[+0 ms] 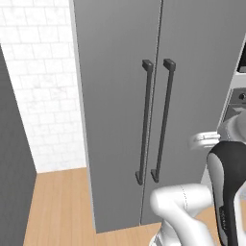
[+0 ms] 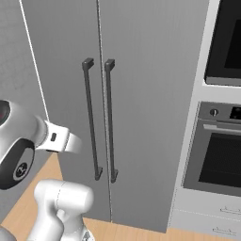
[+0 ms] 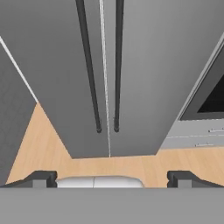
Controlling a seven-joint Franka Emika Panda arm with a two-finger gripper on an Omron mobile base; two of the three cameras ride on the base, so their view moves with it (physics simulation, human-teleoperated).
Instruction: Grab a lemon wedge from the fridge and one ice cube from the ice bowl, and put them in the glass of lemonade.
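Two jaws stand wide apart and empty on the gripper [image 3: 112,178], held back from the closed fridge [image 1: 120,110], whose twin dark handles [image 2: 99,122] flank the centre seam just beside a black wall oven [image 2: 221,160]. With the bars so close together, a slightly off approach risks catching both or the wrong door.

The fridge [image 1: 120,105] is plain matte grey with dark charcoal bar handles [image 1: 144,122]. The wall [image 1: 41,91] beside it is white brick-patterned tile, the floor [image 1: 57,206] pale wood grain. The oven [image 2: 221,150] is silver-grey with black glass.
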